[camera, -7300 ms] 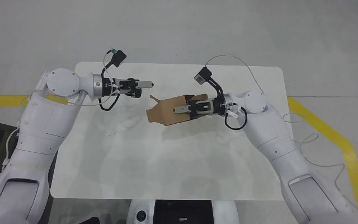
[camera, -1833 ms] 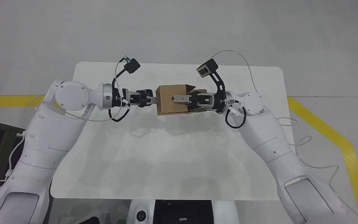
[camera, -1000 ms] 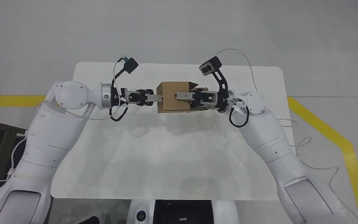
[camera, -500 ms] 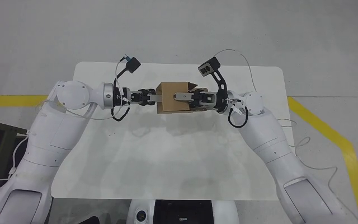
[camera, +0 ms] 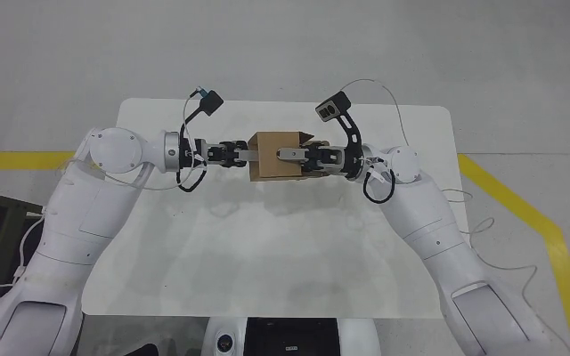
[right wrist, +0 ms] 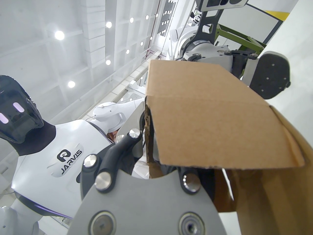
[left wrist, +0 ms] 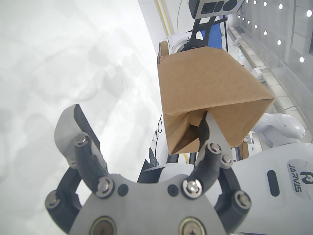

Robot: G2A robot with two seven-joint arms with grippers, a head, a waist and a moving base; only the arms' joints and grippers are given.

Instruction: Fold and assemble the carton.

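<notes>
Table: white and smooth with a faint sheen, a broad rectangle with rounded corners. It lies underneath both claws.

Carton: plain brown corrugated cardboard, matte and slightly fibrous, opened out into a squared tube with sharp creases along its long edges. It hangs between the two claws, lifted off the table top, with its shadow on the white surface below. The end towards the left claw gapes open, showing raw cut edges and a flap bent partway inward. At the end towards the right claw a loose flap juts out past the body.

Right claw: grey metal plates with round bolt heads and black linkages. It is clamped onto the carton, one slim grey finger lying flat along the top face. The cardboard panel hides the other finger, so I can't see where it sits.

Left claw: the same build, spread wide and gripping nothing. One thin finger is poked just inside the carton's open end and touches the inner flap. The other finger stands well off to the side of the box.

Finger pad: black rubber, oval and dotted, on the left claw's free finger just beside the carton's far edge.
</notes>
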